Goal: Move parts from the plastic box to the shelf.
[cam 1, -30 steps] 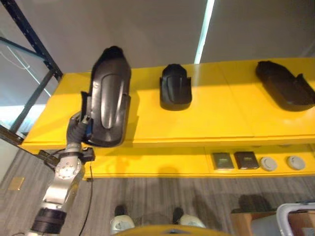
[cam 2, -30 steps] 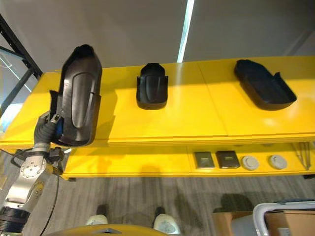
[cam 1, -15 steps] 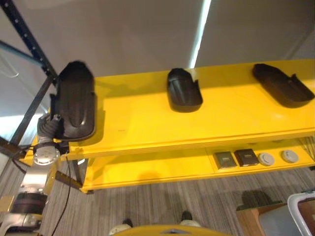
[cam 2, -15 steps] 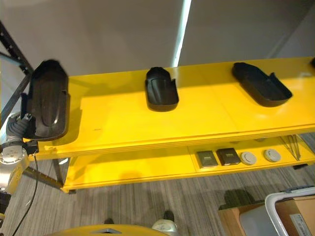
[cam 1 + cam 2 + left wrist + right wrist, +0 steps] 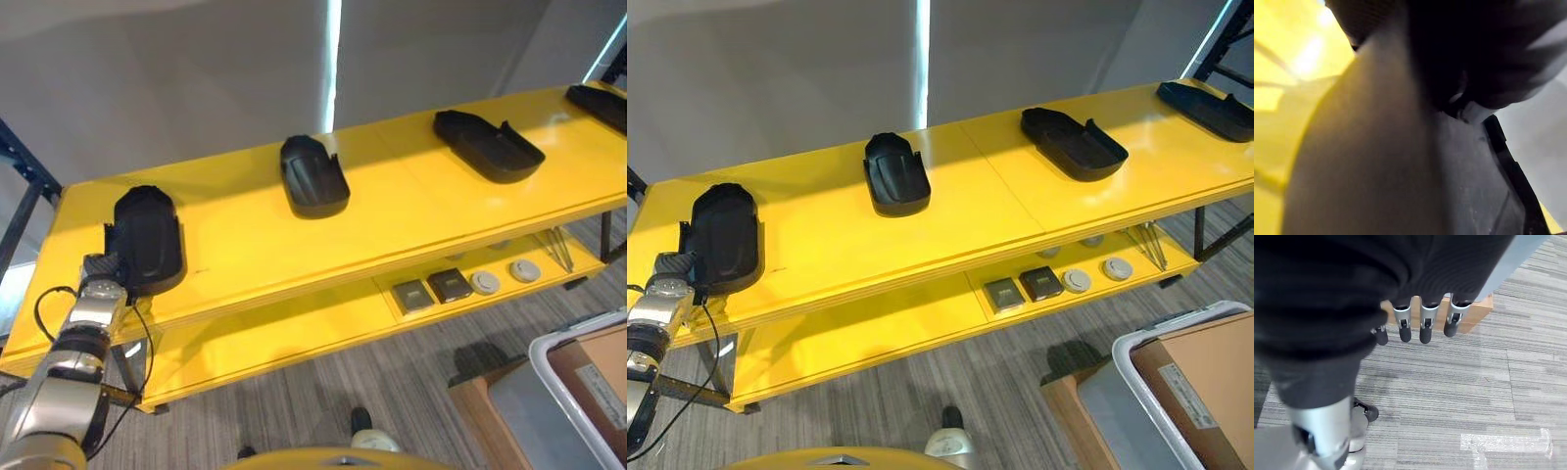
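The left hand [image 5: 96, 266] has its fingers hidden behind the black part [image 5: 148, 238], and the plastic box [image 5: 1176, 392] is cut off at the picture's edge.

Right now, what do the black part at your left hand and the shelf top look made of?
Black part: likely moulded plastic, matte with a soft sheen on its curved shell. Shelf top: probably painted board, glossy yellow with a layered front edge. Left hand sits at the part.

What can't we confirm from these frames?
- Left hand fingers: hidden behind the black part on the top shelf; the left wrist view is blurred.
- Plastic box: cut off by the eye views' edge.
- Small items on the lower shelf: too small to identify.
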{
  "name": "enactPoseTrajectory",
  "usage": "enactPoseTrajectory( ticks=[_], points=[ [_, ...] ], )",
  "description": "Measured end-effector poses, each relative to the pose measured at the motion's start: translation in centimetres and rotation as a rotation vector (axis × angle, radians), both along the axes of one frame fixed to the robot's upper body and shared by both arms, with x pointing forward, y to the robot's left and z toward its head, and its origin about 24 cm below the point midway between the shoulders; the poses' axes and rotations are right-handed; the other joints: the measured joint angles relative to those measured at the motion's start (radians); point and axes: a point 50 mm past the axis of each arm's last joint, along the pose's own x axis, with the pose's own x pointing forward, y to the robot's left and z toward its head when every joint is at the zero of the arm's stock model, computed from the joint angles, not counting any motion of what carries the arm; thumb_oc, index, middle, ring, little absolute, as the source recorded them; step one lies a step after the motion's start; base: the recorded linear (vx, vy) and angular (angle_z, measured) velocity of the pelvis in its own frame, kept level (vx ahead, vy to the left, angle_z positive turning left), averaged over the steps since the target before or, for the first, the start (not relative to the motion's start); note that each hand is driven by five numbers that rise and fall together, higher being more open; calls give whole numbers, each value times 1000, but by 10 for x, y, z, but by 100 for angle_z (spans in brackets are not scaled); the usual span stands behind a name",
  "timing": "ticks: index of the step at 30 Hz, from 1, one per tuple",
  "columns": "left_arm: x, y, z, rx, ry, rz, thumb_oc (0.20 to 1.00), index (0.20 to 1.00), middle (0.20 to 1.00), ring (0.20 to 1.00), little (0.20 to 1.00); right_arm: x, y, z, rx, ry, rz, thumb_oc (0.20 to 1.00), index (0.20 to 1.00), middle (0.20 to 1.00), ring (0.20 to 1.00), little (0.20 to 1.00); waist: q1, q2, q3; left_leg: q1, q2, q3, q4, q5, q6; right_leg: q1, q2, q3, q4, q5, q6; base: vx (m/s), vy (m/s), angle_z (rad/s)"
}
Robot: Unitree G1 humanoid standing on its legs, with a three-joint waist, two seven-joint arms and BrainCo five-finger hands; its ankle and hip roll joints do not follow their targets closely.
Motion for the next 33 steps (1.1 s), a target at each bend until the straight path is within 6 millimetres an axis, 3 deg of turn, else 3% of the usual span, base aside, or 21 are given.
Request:
enactPoseTrajectory(
  ticks=[4, 7, 16, 17, 18, 20, 33],
  points=[
    [9, 5, 20, 213, 82, -124, 200, 200, 200, 200, 200, 1, -1, 0, -1, 1, 9, 1000, 1000, 1000, 1000, 1000, -3, 2, 0, -1, 0, 13, 0, 0, 0, -10, 3, 15, 0, 4, -3, 28, 4, -10],
    [13, 3, 25, 264, 99, -159, 200, 200, 200, 200, 200, 0, -1, 1, -2, 2, 9, 1000, 1000, 1000, 1000, 1000, -5, 2, 0, -3, 0, 14, 0, 0, 0, -13, 4, 17, 3, 10, -9, 0, 0, 0],
    [6, 3, 9, 238, 169, -105, 200, 200, 200, 200, 200, 3, -1, 1, 11, -3, 12, 1000, 1000, 1000, 1000, 1000, -7, 9, 5, -3, 1, 17, 0, 1, 0, -15, 5, 24, 2, 16, -3, 0, 0, 0],
    [5, 0, 3, 205, 169, -88, 805, 805, 805, 805, 805, 5, -1, 1, 12, -8, 14, 1000, 1000, 1000, 1000, 1000, -7, 10, 5, -3, 1, 17, 0, 1, 0, -15, 5, 26, 0, 13, -9, 0, 0, 0],
    [3, -1, -4, 177, 185, -71, 1000, 1000, 1000, 1000, 1000, 6, -1, 1, 12, -13, 16, 1000, 1000, 1000, 1000, 1000, -8, 10, 5, -2, 1, 18, 0, 1, 0, -15, 5, 27, 1, 12, -9, 0, 0, 0],
    [-1, -4, -15, 151, 215, -47, 1000, 1000, 1000, 1000, 1000, 8, -1, 1, 13, -17, 18, 1000, 1000, 1000, 1000, 1000, -8, 10, 5, -2, 1, 18, 0, 1, 0, -15, 6, 28, 1, 10, -5, 0, 0, 0],
    [-2, 0, -9, 134, 72, 84, 1000, 1000, 1000, 1000, 1000, 5, -3, 1, 6, -2, 14, 1000, 1000, 1000, 1000, 1000, 0, 9, 5, 1, 2, 23, 0, 1, 0, -15, 7, 35, -1, 10, -5, 0, 3, -1]
  ],
)
